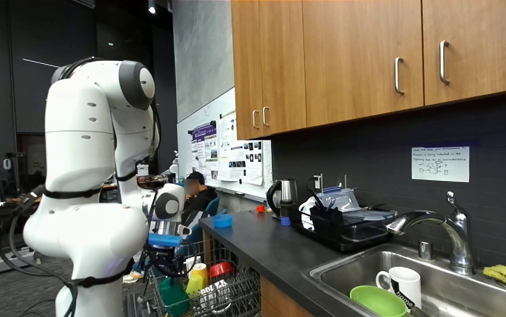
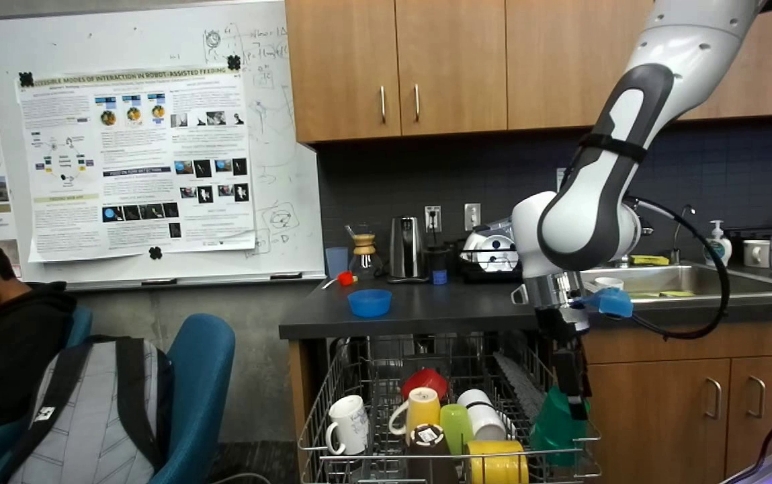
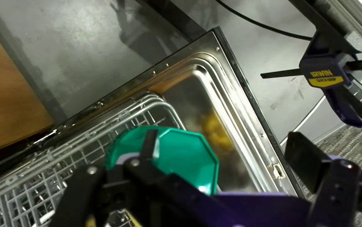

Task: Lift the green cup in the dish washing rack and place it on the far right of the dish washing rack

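A dark green, faceted cup (image 2: 558, 430) leans in the front right corner of the dish rack (image 2: 564, 452). It also shows in an exterior view (image 1: 174, 297) and in the wrist view (image 3: 184, 157). A lime green cup (image 2: 455, 425) stands upside down in the rack's middle, between other cups; it shows too in an exterior view (image 1: 194, 285). My gripper (image 3: 224, 142) is open, its fingers wide apart, just above the dark green cup. One finger overlaps the cup in the wrist view; whether it touches is unclear. The other finger is well to the side of it.
The rack also holds a yellow mug (image 2: 422, 407), white mugs (image 2: 349, 425), a red bowl (image 2: 424, 382) and a yellow cup (image 2: 498, 460). The countertop (image 2: 426, 310) overhangs the rack's back. The open dishwasher door (image 3: 240, 119) lies under the rack. A clamp (image 3: 325, 72) stands beyond it.
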{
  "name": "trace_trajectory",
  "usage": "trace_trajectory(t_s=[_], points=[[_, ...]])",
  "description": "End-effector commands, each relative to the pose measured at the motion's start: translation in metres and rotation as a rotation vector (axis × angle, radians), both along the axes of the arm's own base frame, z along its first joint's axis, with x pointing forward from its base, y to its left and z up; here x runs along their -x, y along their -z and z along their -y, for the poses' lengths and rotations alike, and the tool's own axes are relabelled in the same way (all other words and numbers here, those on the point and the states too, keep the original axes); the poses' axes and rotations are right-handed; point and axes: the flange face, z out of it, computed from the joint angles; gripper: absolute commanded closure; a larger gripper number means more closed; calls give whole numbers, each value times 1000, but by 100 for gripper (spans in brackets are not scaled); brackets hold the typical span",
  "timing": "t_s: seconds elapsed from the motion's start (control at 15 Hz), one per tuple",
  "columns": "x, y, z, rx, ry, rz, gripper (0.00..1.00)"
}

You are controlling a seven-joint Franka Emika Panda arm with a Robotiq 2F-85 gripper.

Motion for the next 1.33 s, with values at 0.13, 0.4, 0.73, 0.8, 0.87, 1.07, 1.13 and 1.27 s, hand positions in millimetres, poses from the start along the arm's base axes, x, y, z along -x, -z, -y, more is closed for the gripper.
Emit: trace_trajectory(t_s=[0.13, 0.4, 0.73, 0.8, 0.87, 1.07, 1.13, 1.27], points=[[-13, 14, -12, 29, 60, 32, 0], [-5, -1, -11, 45, 58, 48, 0], [4, -22, -20, -27, 21, 53, 0], [5, -25, -21, -28, 17, 55, 0], [5, -27, -21, -25, 14, 59, 0], [4, -34, -16, -19, 5, 74, 0], [3, -36, -13, -16, 8, 82, 0], [0, -37, -3, -4, 18, 93, 0]])
